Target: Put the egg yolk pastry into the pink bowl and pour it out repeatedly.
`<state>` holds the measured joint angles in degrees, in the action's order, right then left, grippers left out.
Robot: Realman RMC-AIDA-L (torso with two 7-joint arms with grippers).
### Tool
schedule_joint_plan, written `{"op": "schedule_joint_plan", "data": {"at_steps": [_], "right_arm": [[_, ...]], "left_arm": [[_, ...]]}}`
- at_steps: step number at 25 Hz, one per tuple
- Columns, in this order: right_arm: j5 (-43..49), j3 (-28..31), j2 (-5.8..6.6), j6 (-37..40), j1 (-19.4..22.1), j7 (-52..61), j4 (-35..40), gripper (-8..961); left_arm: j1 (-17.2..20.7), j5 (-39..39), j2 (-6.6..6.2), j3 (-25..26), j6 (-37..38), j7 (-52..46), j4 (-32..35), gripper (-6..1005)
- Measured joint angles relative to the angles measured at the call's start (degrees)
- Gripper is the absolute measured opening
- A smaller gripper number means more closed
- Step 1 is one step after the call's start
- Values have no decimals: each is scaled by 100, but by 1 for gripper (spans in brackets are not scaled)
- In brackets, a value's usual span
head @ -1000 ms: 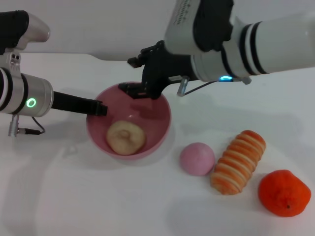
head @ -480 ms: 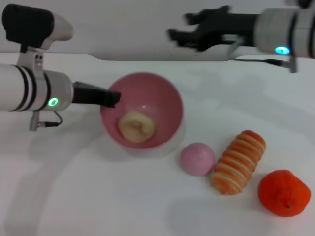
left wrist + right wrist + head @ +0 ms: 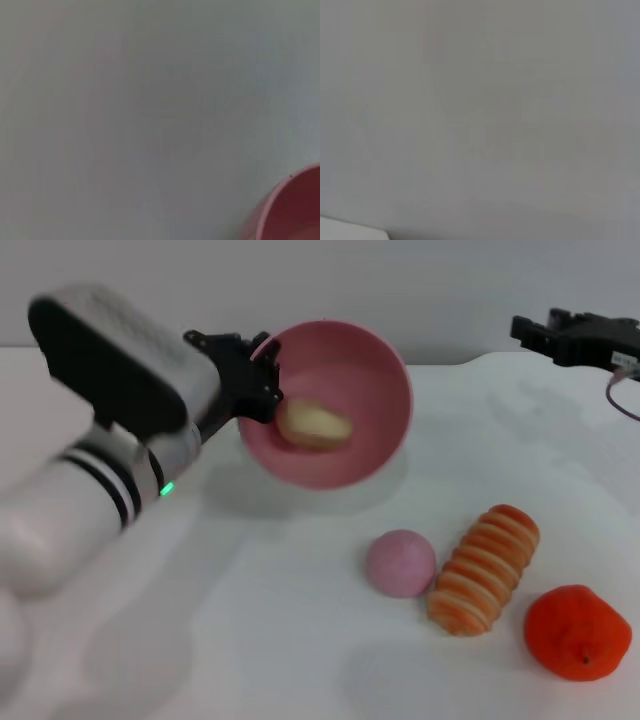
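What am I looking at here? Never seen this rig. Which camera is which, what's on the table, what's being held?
It is a two-armed robot with a gripper on each arm. The big picture comes from its head camera, looking down at a white table. The other two come from cameras on the wrists; both show mostly blank grey, and the left wrist view catches only an edge of the bowl.

The left gripper grips the rim of the pink bowl, lifted off the table and tipped sideways, with the egg yolk pastry inside. The right gripper is off at the far right, holding nothing.

On the table lie a pink ball, a striped bread and an orange.
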<state>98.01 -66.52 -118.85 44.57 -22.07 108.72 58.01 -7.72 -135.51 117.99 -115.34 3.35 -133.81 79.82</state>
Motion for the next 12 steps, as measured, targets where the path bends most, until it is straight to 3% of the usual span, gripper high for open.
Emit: {"op": "schedule_joint_plan", "data": {"at_steps": [1,4,8,9,12], "right_arm": [[-153,24,3,0,40,-121,-78,592],[-253,102,13,-3,67,-200,-215,592],[-267,148,17,0,26,-271,-280,592],[-269,149,17,4,15,-283,-281,592],[-272,134,18,6,-11,-288,-283,592]], "left_arm": [[104,0,0,-417,-999,393,-270,0],[78,-1,21,-1048,-2485,1010,-865,0],[-361,23,98,-2070,-4640,2049,-2218,0],[-361,23,98,-2070,-4640,2049,-2218,0],[-732,55,109,-2583,-5549,2717,-3000,0]]}}
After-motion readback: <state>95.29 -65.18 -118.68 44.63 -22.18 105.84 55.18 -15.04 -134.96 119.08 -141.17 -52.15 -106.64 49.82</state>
